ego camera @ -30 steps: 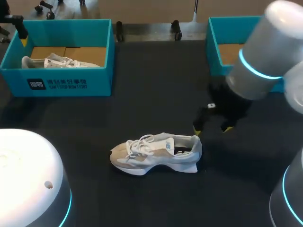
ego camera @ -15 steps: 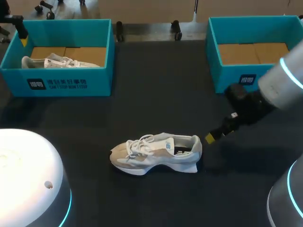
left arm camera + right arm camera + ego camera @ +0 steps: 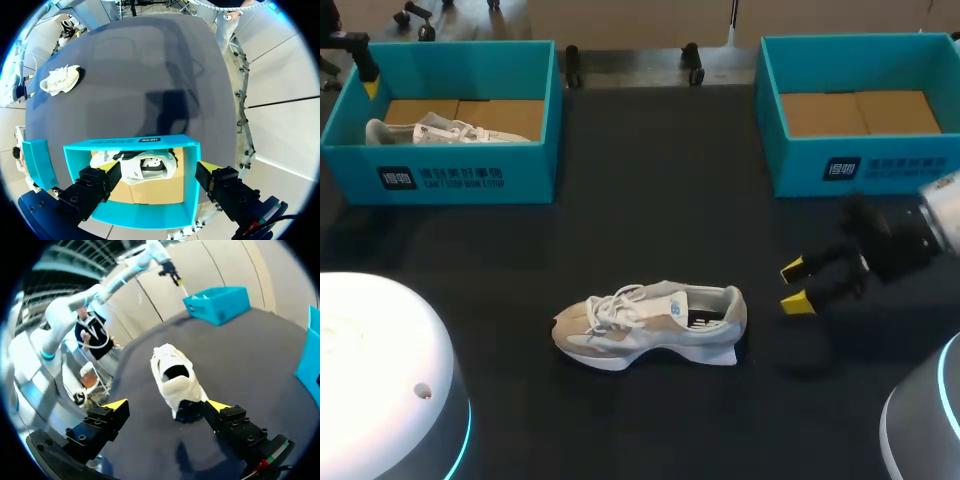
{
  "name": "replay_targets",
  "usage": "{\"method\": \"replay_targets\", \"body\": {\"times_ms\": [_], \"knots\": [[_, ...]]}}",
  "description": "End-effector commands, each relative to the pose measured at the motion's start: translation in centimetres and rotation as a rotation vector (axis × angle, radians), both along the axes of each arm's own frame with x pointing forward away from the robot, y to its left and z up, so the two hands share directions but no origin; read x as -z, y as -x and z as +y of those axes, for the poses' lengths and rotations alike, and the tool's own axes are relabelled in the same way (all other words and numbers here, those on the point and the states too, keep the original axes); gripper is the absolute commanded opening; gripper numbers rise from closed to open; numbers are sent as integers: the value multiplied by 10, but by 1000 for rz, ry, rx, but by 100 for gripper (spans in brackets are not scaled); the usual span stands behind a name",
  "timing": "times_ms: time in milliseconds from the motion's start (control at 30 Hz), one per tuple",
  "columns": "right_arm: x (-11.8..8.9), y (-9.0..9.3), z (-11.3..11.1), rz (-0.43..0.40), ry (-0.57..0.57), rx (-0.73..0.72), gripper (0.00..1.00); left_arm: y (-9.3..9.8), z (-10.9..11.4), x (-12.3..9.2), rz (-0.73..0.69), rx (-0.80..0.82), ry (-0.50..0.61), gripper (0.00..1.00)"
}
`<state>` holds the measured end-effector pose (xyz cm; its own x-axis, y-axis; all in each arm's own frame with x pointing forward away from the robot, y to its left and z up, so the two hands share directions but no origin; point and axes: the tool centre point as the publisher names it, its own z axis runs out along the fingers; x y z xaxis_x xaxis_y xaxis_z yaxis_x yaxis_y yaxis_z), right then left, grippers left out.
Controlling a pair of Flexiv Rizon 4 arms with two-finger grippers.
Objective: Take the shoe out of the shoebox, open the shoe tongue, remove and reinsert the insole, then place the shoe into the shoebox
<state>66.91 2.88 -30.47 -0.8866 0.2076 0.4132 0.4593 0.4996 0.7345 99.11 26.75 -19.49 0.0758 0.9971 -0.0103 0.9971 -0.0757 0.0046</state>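
The shoe point(image 3: 650, 325) is seen lying on its sole in the middle of the dark counter point(image 3: 650, 180). Its toe is turned left and its heel right. It is not held by anything.

The right claw point(image 3: 796, 285) is seen near the heel, a little way to its right, not touching. Its two yellow tips are held apart and are pointed at the heel. Nothing is gripped.

A second ago this claw was seen just behind the heel with its tips pointing down. Half a second ago it was being swung out to the right. Now it is laid low and sideways, facing the back of the shoe. The shoe itself has not been moved.

The left claw point(image 3: 159, 172) is held over the far left box point(image 3: 130, 146), with its fingers wide apart and nothing gripped. A second shoe point(image 3: 145, 167) is seen lying inside that box. The far right box point(image 3: 860, 165) is seen with only its brown floor showing.

It is judged that the first step is done, as the shoe is out on the counter. The tongue does not look opened yet. The turn of the right claw is likely meant for a hold on the heel, so the shoe can be kept steady.
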Motion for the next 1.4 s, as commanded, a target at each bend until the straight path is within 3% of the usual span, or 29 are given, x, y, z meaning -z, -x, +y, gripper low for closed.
{"method": "replay_targets", "body": {"times_ms": [33, 100, 167, 633, 733, 800, 1033, 1400], "knots": [[13, 2, -3, -437, -245, -39, 100, 1, 0, 0, -2, 1, -2, 100], [20, -2, -8, -478, -243, -48, 100, 1, 0, 0, -2, 1, -2, 100], [29, -8, -14, -483, -311, -97, 100, 1, 0, 0, -2, 1, -2, 100], [29, -8, -14, -483, -311, -97, 100, 1, 0, 0, -2, 1, -2, 100], [43, -14, -25, -417, -248, -50, 100, 1, 0, 0, -2, 1, -2, 100], [52, -15, -33, -416, -237, -33, 100, 1, 0, 0, -2, 1, -2, 100], [74, -18, -63, -498, -287, -15, 100, 1, 0, 0, -2, 1, -2, 100], [81, -22, -50, -493, -284, -30, 100, 1, 0, 0, -2, 1, -2, 100]]}}
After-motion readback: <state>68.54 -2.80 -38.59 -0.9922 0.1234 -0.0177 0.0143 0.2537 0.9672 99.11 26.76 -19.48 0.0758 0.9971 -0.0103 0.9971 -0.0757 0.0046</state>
